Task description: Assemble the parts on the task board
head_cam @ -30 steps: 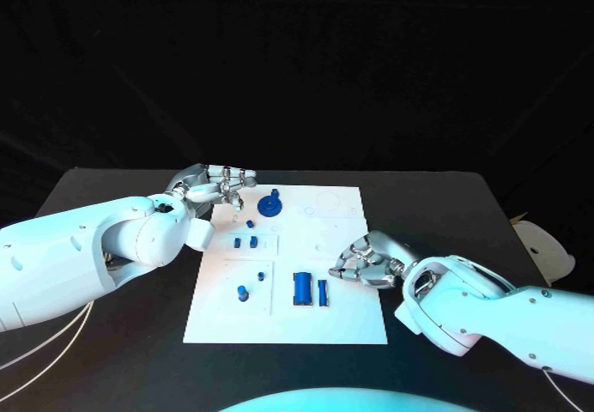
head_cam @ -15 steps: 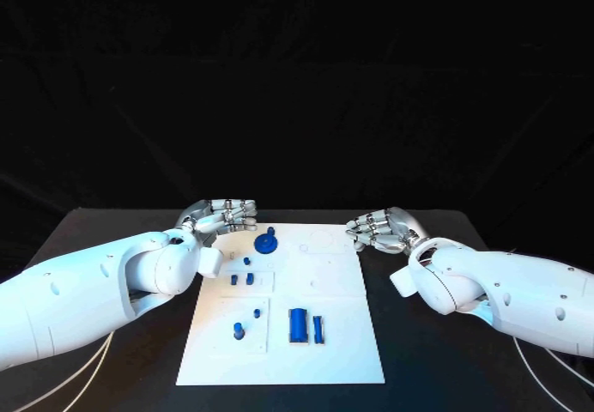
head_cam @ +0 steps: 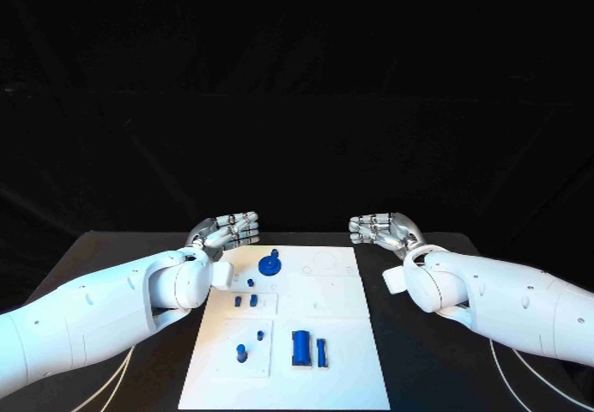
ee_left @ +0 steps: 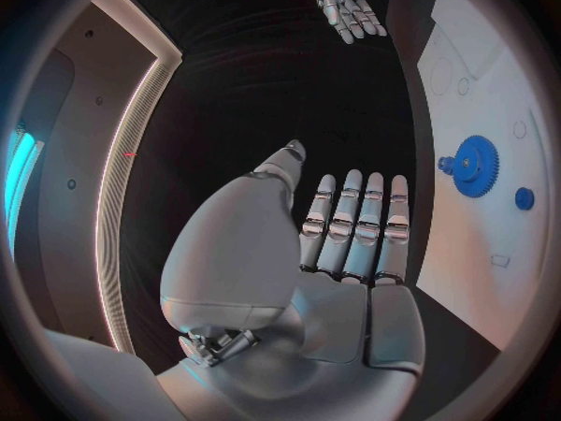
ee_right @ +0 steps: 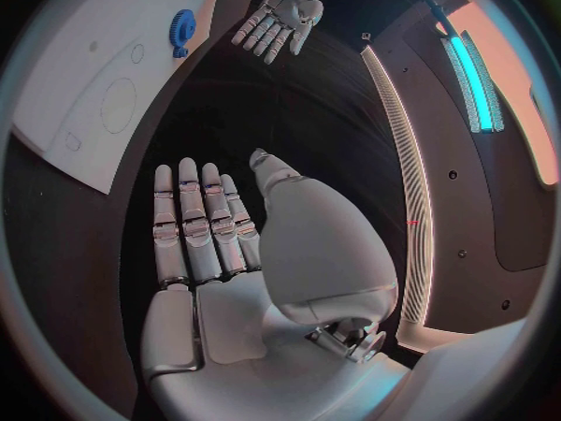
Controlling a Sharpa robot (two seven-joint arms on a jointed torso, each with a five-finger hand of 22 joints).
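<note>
The white task board (head_cam: pixel 336 296) lies in the middle of the black table. A blue gear (head_cam: pixel 271 264) stands near its far left corner. Small blue pegs (head_cam: pixel 244 300) sit left of centre, and a blue block (head_cam: pixel 301 348) with a thin bar (head_cam: pixel 322 352) lies toward the near edge. My left hand (head_cam: pixel 229 230) hovers flat beyond the board's far left corner, fingers straight, holding nothing. My right hand (head_cam: pixel 384 230) mirrors it off the far right corner, also empty. In the left wrist view the left hand (ee_left: pixel 339 243) is beside the gear (ee_left: pixel 476 166). The right wrist view shows the right hand (ee_right: pixel 216 243) off the board (ee_right: pixel 106 94).
Black table surface (head_cam: pixel 470 369) surrounds the board on all sides. My right hand (ee_left: pixel 345 5) appears across the board in the left wrist view, and my left hand (ee_right: pixel 280 19) in the right wrist view. A small peg (ee_left: pixel 524 198) stands near the gear.
The camera has tilted up. My right hand has left the board's right side near the block for its far right corner. Both hands have uncurled into flat, straight fingers.
</note>
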